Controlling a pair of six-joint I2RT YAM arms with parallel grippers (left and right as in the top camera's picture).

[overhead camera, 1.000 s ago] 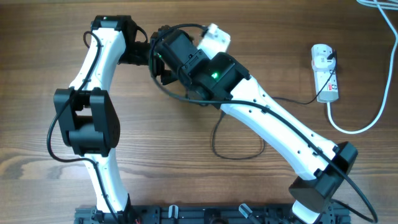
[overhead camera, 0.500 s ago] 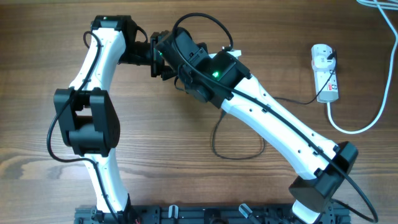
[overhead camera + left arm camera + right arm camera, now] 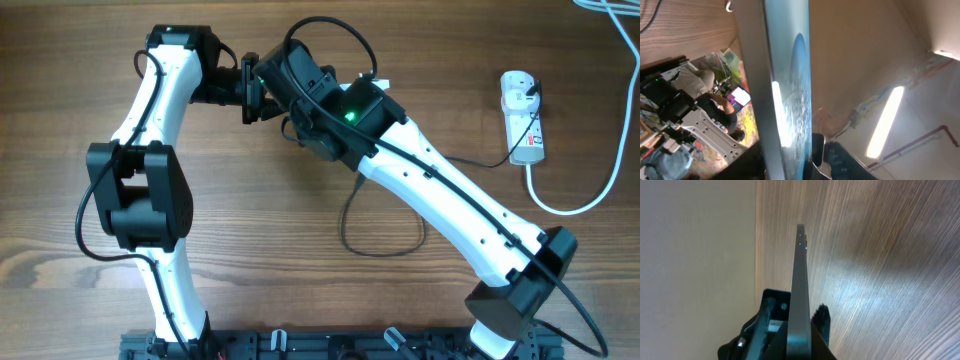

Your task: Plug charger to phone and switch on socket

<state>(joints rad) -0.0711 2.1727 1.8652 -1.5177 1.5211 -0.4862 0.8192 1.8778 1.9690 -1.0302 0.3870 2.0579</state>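
The phone (image 3: 800,275) is held edge-on above the table, with my right gripper (image 3: 799,315) shut on its lower end. In the left wrist view the phone (image 3: 790,85) shows its bluish screen at a grazing angle. It runs up between the jaws of my left gripper (image 3: 787,162), which stand close on either side; I cannot see whether they press on it. From overhead both grippers meet at the back left (image 3: 255,95), and the arms hide the phone. The white socket (image 3: 523,118) lies at the right. The black charger cable (image 3: 380,250) loops from it across the table; its tip is hidden.
A thick white cord (image 3: 590,200) trails from the socket round the right edge. The right arm (image 3: 450,210) stretches diagonally across the middle of the wooden table (image 3: 60,200). A black rail (image 3: 330,345) runs along the front edge.
The right gripper has turned the phone from face-up to edge-on and shifted it slightly left, toward the left gripper. The left jaws have narrowed around the phone.
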